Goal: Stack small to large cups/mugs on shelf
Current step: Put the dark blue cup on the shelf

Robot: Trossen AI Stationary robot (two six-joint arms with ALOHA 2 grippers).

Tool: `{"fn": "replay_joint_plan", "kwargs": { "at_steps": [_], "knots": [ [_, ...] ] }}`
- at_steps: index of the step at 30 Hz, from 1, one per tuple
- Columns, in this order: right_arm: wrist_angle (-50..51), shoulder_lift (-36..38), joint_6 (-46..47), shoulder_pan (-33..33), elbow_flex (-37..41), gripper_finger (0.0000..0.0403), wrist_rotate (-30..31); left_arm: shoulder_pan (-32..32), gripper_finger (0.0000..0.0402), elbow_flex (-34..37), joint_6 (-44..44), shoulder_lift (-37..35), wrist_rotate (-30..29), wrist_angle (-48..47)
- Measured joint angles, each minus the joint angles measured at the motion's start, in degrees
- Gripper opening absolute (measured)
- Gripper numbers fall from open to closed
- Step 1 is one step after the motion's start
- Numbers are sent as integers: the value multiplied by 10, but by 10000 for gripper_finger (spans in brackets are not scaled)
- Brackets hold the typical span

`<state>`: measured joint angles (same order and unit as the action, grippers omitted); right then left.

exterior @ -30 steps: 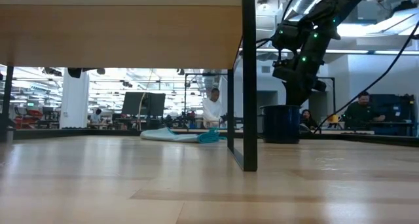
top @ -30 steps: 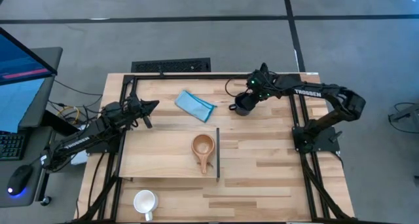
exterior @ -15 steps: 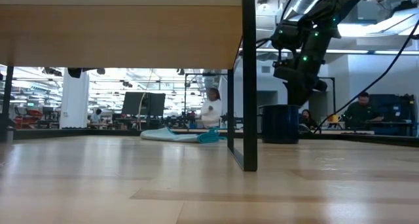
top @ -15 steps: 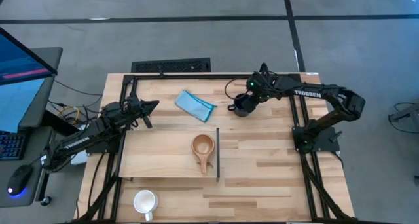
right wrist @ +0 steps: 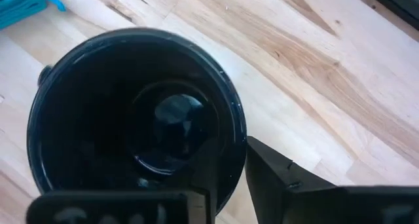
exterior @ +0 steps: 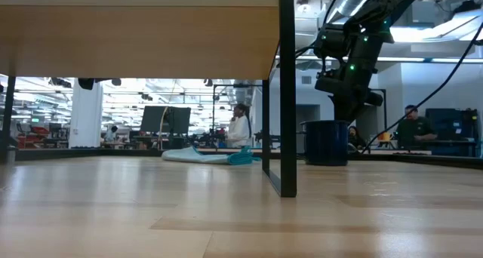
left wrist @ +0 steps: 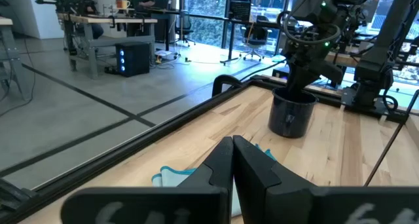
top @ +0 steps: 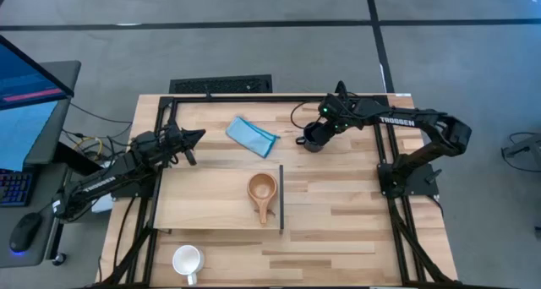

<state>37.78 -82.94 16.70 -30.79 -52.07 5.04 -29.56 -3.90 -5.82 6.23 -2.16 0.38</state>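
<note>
The black mug [top: 311, 138] stands upright on the tabletop at the far right, with my right gripper [right wrist: 232, 160] coming down onto its rim. A small tan wooden cup [top: 261, 190] sits on the shelf [top: 203, 200], beside the shelf's dark edge strip. The white mug [top: 187, 259] stands on the table near the front left. My left gripper [left wrist: 232, 160] waits shut and level at the table's left side, touching nothing. My right gripper has the black mug's wall at the rim [right wrist: 238, 140], on the side away from the handle. One finger [right wrist: 208, 168] is inside the mug and the other [right wrist: 278, 175] outside. The fingers slant steeply down from above. The mug stands upright on the table.
A folded blue cloth [top: 252, 135] lies on the table left of the black mug. A black frame [top: 279, 99] runs along the table's far and side edges. The shelf's upright leg [exterior: 287, 92] stands in the low view. People sit in the room beyond.
My right wrist has rolled slightly over the black mug, which keeps standing in the same place on the table.
</note>
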Motion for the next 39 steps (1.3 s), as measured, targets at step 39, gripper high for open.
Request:
{"fn": "replay_joint_plan", "kwargs": {
  "at_steps": [39],
  "knots": [
    [29, 0, -87, 18, -62, 28, -14, 0, 0, 0, 0, 0, 0, 0]
  ]
}}
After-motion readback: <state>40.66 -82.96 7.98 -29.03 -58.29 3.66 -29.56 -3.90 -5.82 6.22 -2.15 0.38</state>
